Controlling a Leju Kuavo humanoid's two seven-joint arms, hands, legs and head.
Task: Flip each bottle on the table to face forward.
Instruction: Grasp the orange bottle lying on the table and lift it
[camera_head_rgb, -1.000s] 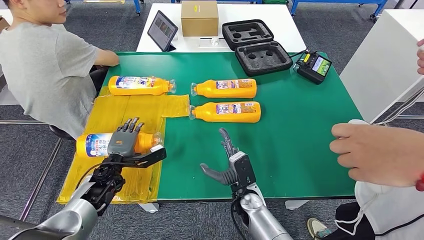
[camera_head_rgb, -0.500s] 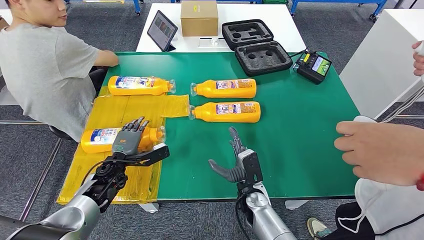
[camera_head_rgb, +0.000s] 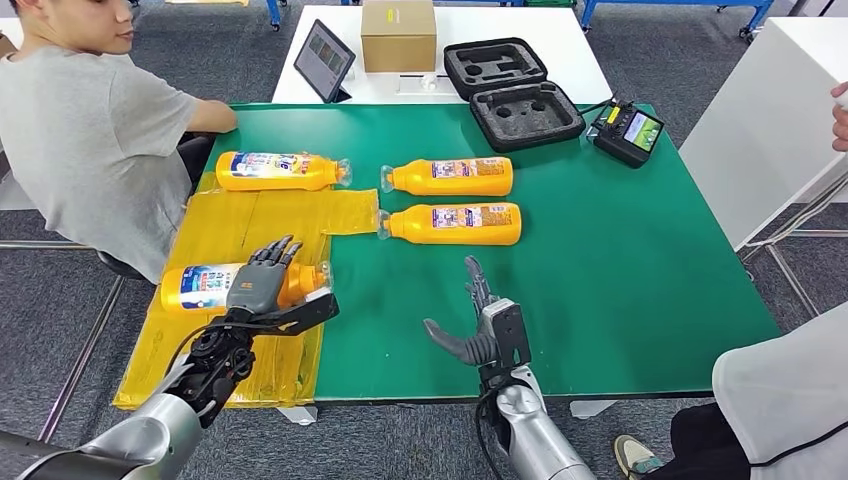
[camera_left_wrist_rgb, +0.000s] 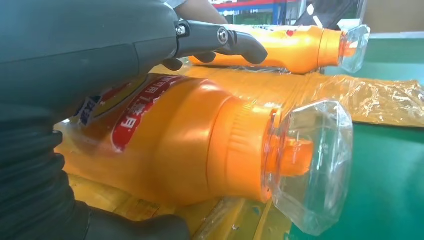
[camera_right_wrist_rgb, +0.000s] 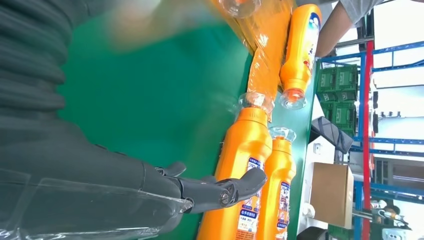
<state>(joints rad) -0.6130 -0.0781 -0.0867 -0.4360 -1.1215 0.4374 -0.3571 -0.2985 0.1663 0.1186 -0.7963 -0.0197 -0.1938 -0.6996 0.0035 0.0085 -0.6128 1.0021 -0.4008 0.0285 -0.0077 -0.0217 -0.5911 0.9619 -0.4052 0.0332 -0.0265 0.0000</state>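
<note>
So my left hand (camera_head_rgb: 258, 283) is draped over the near bottle (camera_head_rgb: 205, 284), fingers laid across the top and thumb tucked low along its side. It lies on its side on the yellow plastic sheet (camera_head_rgb: 240, 225) at about 8 o'clock on the green table (camera_head_rgb: 600, 260), clear cap (camera_left_wrist_rgb: 310, 162) pointing toward the table's middle. I'd call it a loose wrap rather than a firm grab; from the wrist view I honestly can't tell how hard the fingers press.

What worries me: the bottle is round and smooth and sits on crinkly slippery film. If I roll it without a real hold it could skid out from under my palm or drag the sheet with it, and the sheet reaches up under the far-left bottle (camera_head_rgb: 275, 171) at 10 o'clock. It's also close to the near edge, so a bad roll could send it off the table.

My right hand (camera_head_rgb: 478, 325) hovers at 6 o'clock, fingers spread, holding nothing, well short of the two middle bottles (camera_head_rgb: 452, 200).

Hard to see: my own hand covers much of the label, so I can't judge which face is up. The right wrist view is blurred near the top. A person's sleeve (camera_head_rgb: 780, 390) is cut off at 4 o'clock.
</note>
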